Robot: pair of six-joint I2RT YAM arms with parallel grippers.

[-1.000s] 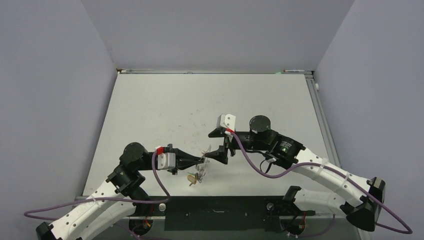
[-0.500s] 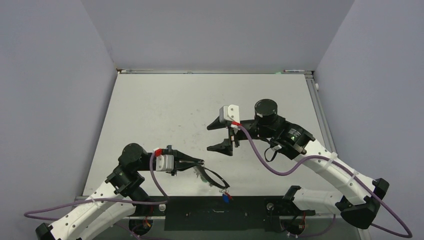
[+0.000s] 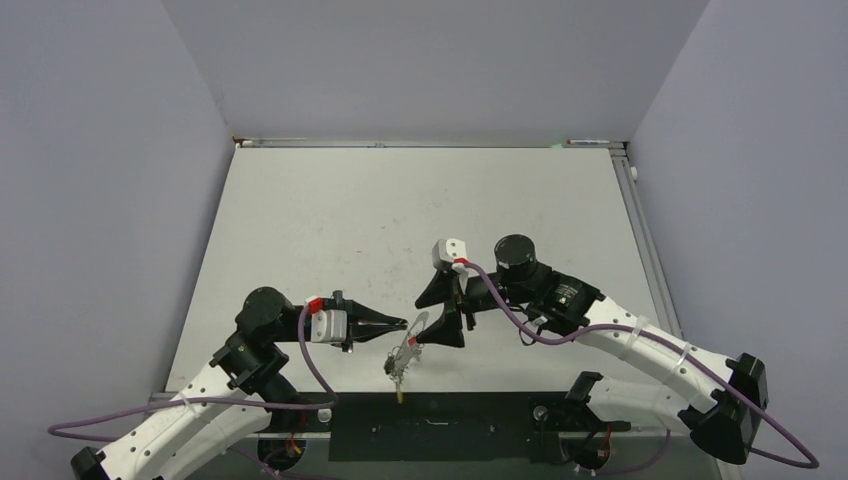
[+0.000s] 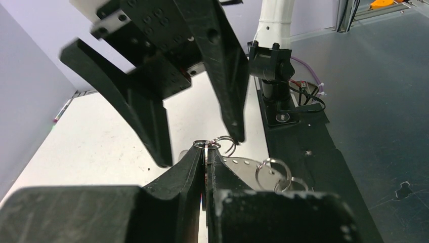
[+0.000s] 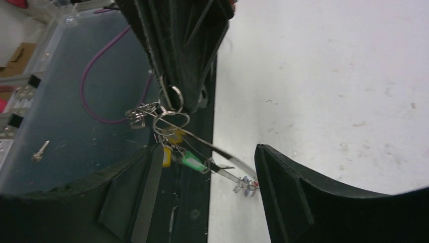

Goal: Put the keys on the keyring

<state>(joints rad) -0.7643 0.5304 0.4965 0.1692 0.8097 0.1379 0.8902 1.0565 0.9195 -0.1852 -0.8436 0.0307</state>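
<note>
My left gripper [image 3: 402, 324] is shut on the rim of the keyring [image 3: 409, 346], a thin grey hoop that hangs edge-on below its tips, above the table's near edge. In the left wrist view the pads [image 4: 195, 162] pinch the hoop [image 4: 206, 152], with small rings [image 4: 271, 172] beside them. Keys [image 3: 397, 373] dangle from the hoop. In the right wrist view they carry yellow [image 5: 166, 155], green [image 5: 192, 162] and red-blue [image 5: 247, 186] tags. My right gripper [image 3: 428, 320] is open, its fingers [image 5: 291, 195] on either side of the hoop [image 5: 225, 154] without touching it.
The white table [image 3: 400, 210] stretches away behind both grippers. A black strip [image 3: 450, 425] with the arm bases runs along the near edge, right under the hanging keys. Grey walls enclose three sides.
The right gripper drew back half a second ago and has now returned, open, around the hoop. The hoop swung out towards the near edge, then came to hang below the left gripper.
</note>
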